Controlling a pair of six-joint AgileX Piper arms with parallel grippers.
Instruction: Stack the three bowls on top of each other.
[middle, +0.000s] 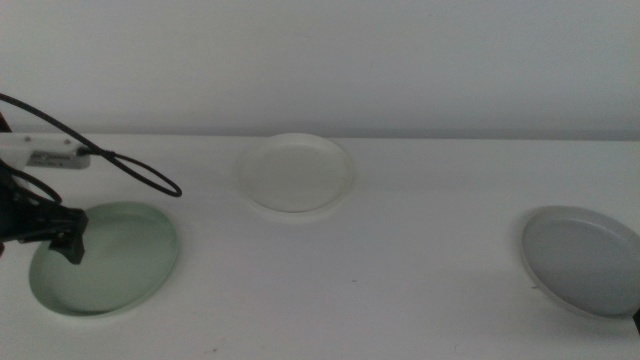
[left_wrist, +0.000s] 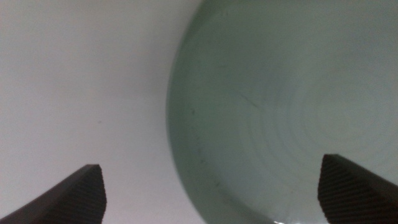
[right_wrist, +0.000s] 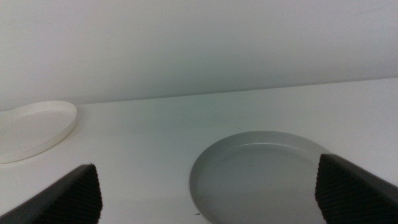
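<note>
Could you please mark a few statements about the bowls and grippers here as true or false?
1. The three bowls are already stacked. False: the pale green bowl, white bowl and grey bowl lie apart on the table.
2. The left gripper is open over the pale green bowl's rim. True.
3. The white bowl lies farthest back, between the other two. True.
4. The right gripper holds the grey bowl. False: it is open, and the bowl rests on the table.
5. A dark cable runs near the grey bowl. False: it is beside the green bowl.
</note>
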